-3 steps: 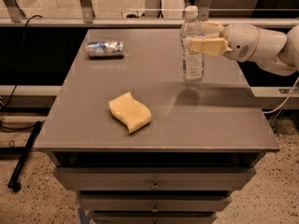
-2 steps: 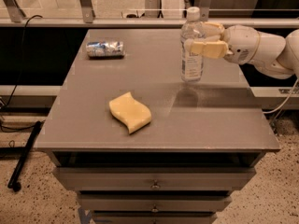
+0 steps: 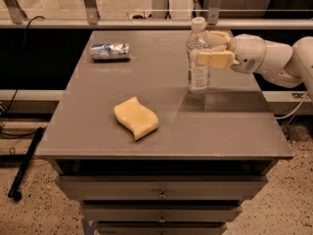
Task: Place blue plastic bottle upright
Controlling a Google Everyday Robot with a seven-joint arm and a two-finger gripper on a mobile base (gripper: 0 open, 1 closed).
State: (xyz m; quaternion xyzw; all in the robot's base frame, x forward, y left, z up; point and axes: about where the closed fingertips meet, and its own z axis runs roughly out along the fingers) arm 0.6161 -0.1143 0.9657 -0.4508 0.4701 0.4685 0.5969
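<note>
The blue plastic bottle (image 3: pixel 197 62), clear with a white cap and a white-and-blue label, is held upright over the grey table (image 3: pixel 161 106) at the back right. My gripper (image 3: pixel 209 47) reaches in from the right and is shut on the bottle's upper body, one finger (image 3: pixel 215 58) in front of it and one behind. The bottle's base is a little above the table top.
A wavy yellow sponge (image 3: pixel 136 117) lies near the table's middle front. A crushed blue-silver can (image 3: pixel 110 51) lies on its side at the back left. A railing runs behind the table. Drawers sit under the table's front edge.
The gripper and bottle have moved down a little. The gripper stays around the upright bottle, and the bottle is being lowered toward the table.
</note>
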